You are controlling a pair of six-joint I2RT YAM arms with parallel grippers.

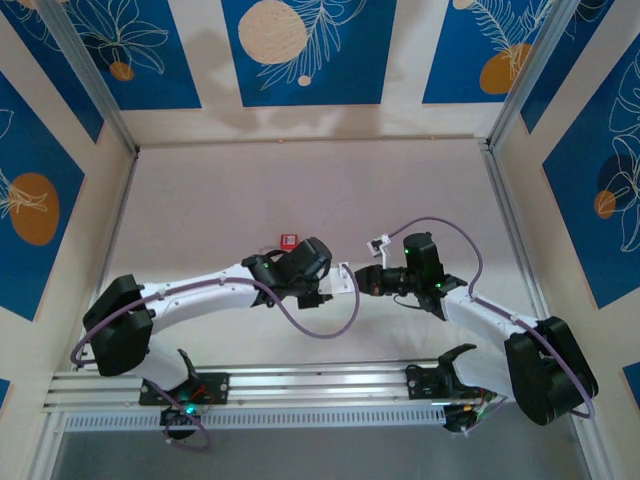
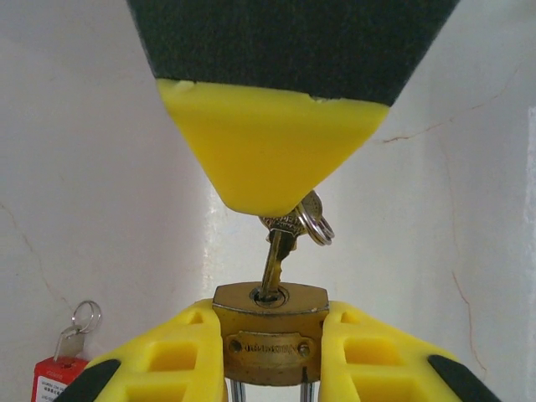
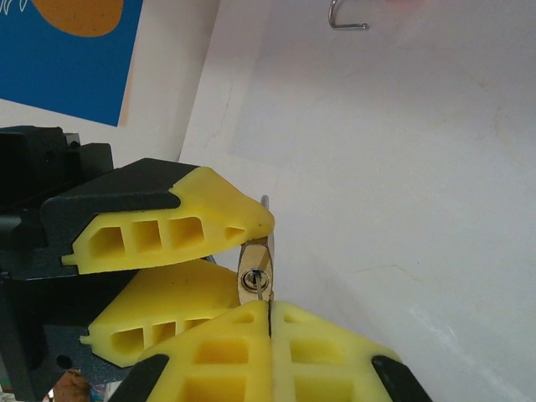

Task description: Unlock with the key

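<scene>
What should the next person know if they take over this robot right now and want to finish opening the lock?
The left pincer is shut on the brass padlock.
The right pincer is shut on the key.
Done: the key's tip sits in the keyhole, leaning a little to one side.
Left to do: probably straighten the key, push it home, then turn it until the shackle lets go. Only the shackle's legs show, so I cannot tell whether it has opened.
Spare: a red padlock with a key and ring lies on the table.
</scene>
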